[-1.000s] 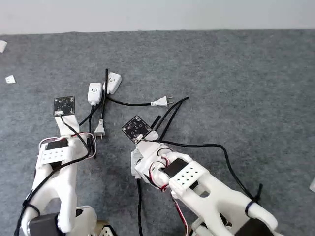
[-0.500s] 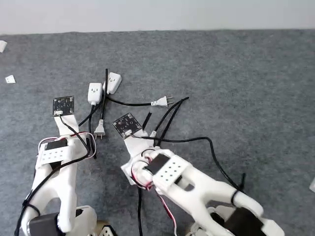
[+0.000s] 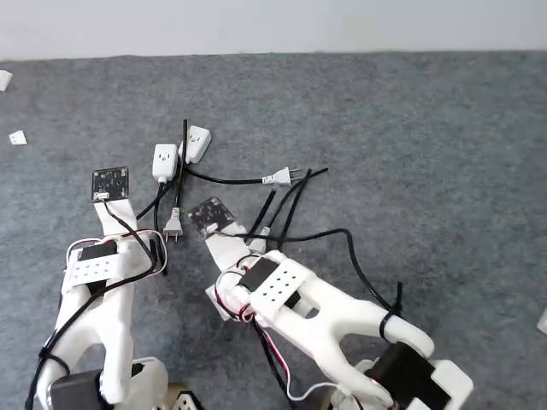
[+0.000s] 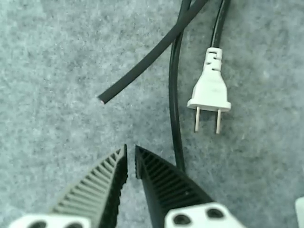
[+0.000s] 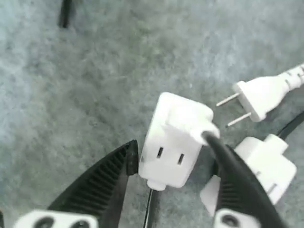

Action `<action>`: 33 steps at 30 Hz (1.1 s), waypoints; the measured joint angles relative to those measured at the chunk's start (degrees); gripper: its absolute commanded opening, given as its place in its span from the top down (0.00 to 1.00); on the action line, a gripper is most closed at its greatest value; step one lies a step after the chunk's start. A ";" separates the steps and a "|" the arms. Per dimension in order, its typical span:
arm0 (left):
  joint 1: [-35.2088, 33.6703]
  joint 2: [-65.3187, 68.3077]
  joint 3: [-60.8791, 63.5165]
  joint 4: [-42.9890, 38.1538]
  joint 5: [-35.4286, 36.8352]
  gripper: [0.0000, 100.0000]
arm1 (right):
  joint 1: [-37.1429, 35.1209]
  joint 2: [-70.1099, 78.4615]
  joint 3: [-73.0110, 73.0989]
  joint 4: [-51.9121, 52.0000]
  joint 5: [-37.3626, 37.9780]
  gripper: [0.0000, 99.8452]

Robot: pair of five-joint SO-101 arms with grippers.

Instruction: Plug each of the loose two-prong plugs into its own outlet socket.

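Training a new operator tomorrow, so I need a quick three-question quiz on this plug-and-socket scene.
1. True or false: the left gripper holds the white plug.
2. How many outlet sockets lie on the carpet in the high view? A one, B two, C four.
3. Fill in: the right gripper is ____, one outlet socket showing between its fingers.
Key: 1 false; 2 B; 3 open.
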 measured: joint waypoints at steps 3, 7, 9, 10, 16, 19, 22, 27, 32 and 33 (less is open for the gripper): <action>0.00 0.00 0.00 0.00 0.00 0.98 | -0.18 0.00 0.00 0.00 0.53 0.86; 0.00 0.00 0.00 0.00 0.00 0.98 | 0.00 0.09 0.00 -0.62 0.70 0.94; 0.00 0.00 0.00 0.00 0.00 0.98 | 0.09 0.18 0.00 -0.62 1.14 0.92; 0.00 0.00 0.00 0.00 0.00 0.98 | 0.09 0.18 0.00 -0.62 1.85 0.90; 0.00 0.00 0.00 0.00 0.00 0.98 | -0.26 2.73 -1.58 -0.62 4.48 0.79; 0.00 0.00 0.00 0.00 0.00 0.98 | -0.26 5.36 -2.64 -0.44 4.75 0.84; 0.00 0.00 0.00 0.00 0.00 0.98 | -0.18 6.95 -4.22 0.79 4.92 0.97; 0.00 0.00 0.00 0.00 0.00 0.98 | 0.09 7.56 -5.27 2.46 6.24 0.99; 0.00 0.00 0.00 0.00 0.00 0.98 | 0.09 5.80 -5.27 4.40 7.65 0.99; 0.00 0.00 0.00 0.00 0.00 0.98 | 0.09 4.48 -5.27 4.75 8.44 0.99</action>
